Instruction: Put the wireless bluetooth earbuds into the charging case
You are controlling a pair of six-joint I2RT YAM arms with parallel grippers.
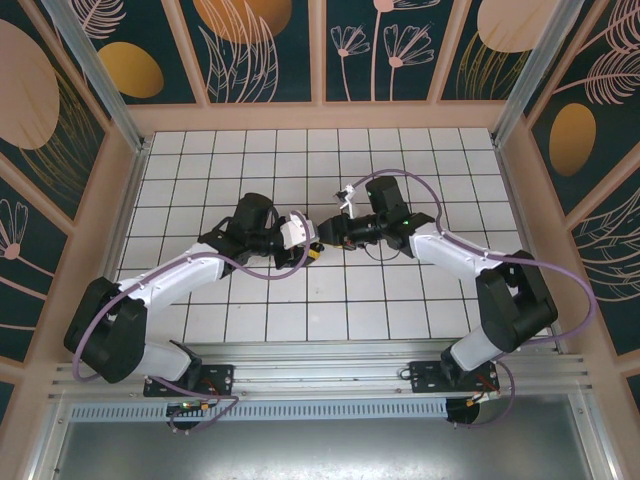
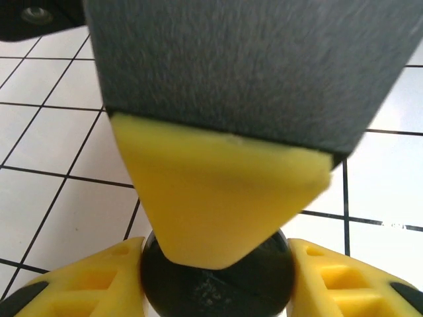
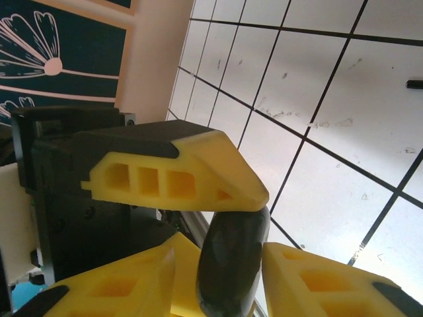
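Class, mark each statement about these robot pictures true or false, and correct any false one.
1. The left gripper and the right gripper meet over the middle of the table. True.
2. The black case lies alone on the tiles, away from both grippers. False: in each wrist view it sits between that gripper's own fingers.
3. The fingertips are yellow. True.
4. The table is covered in plain green cloth. False: it is white tiles with dark grid lines.
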